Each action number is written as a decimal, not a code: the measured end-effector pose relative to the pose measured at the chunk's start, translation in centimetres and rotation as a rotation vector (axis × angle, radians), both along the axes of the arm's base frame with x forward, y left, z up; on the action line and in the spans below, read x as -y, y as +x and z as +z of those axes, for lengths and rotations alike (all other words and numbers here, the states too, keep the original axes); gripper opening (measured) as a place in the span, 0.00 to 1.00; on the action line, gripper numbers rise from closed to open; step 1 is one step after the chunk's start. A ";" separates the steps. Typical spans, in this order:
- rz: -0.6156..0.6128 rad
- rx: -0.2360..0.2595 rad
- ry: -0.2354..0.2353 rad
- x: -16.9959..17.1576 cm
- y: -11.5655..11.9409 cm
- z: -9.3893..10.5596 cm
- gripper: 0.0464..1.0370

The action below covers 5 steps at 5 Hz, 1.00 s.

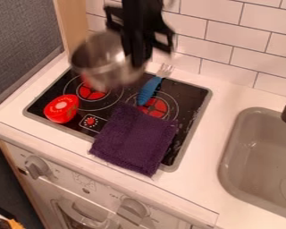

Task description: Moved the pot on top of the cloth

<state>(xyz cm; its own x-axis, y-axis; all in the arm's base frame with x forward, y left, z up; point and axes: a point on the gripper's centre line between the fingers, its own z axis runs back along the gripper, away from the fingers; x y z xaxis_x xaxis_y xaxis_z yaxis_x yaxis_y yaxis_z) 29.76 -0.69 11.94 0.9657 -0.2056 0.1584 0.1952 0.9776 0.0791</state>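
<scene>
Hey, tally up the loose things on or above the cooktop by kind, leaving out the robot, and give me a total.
Pots: 1, the metal one
Cloths: 1, purple
Forks: 1, blue-handled
Tomato-like food pieces: 1, red
Total: 4

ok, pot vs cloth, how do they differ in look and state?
- Pot: shiny silver metal, round. Cloth: dull purple fabric, squarish.
- Pot is held up by the tool over the stovetop's back left; cloth lies flat across its front edge.

Shared: neither has a pattern.
</scene>
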 end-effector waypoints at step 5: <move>-0.059 -0.182 0.052 2.4 -4.1 -5.3 0.24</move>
